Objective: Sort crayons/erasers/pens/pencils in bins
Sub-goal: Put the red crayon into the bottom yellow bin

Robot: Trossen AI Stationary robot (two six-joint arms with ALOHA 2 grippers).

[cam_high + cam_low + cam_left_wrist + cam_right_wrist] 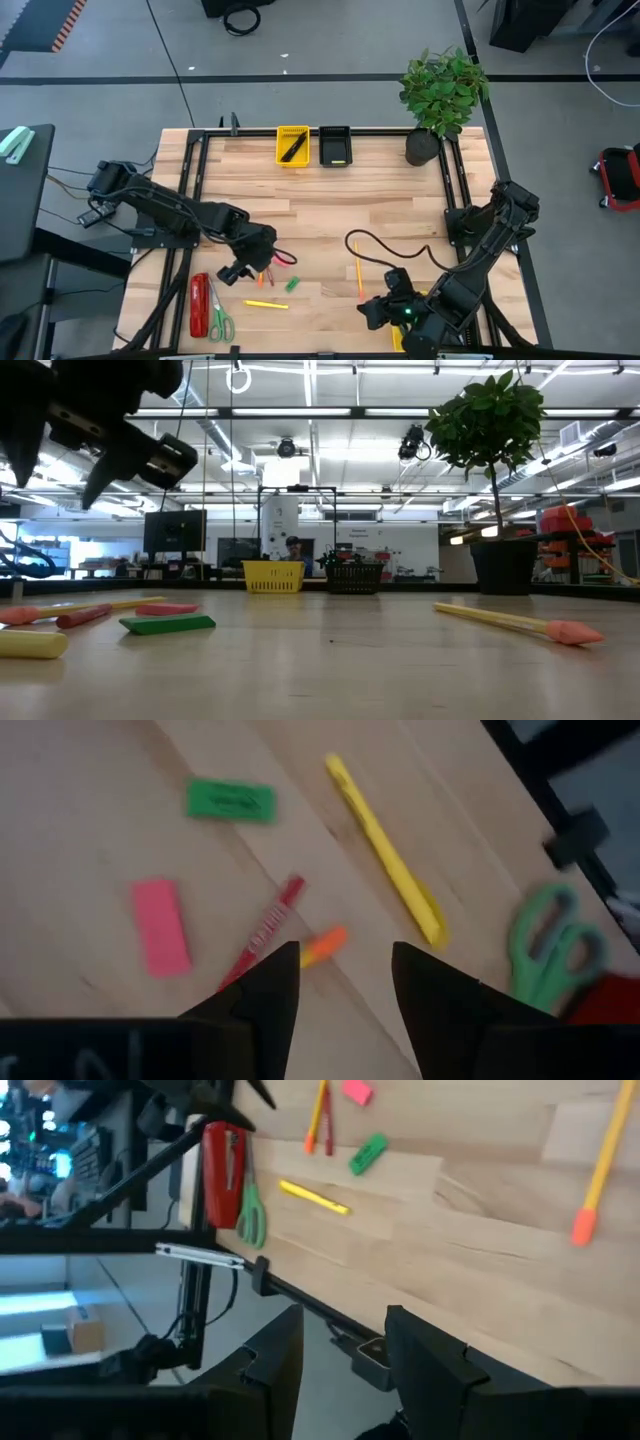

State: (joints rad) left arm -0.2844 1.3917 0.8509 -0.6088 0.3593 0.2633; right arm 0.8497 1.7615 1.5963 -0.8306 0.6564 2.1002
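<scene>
**benchguy:** Closest to the low camera, a stubby yellow stick (30,645) is lying on the wood table (330,225), with a flat green eraser block (167,624) just behind it. Left gripper (345,975) is hovering with its fingers apart over a red crayon (265,930) and a short orange stick (322,946), gripping nothing

**tablewatch:** How far along is it looking?

**benchguy:** Early, I'd say. One yellow plastic bin (292,145) is holding a black pen (293,149), and the black bin (335,146) beside it seems to have something yellow inside. Pink eraser (161,926), a long yellow stick (385,862) and an orange pencil (358,276) are all waiting. Right gripper (345,1342) is moving above the table, fingers apart, empty
</scene>
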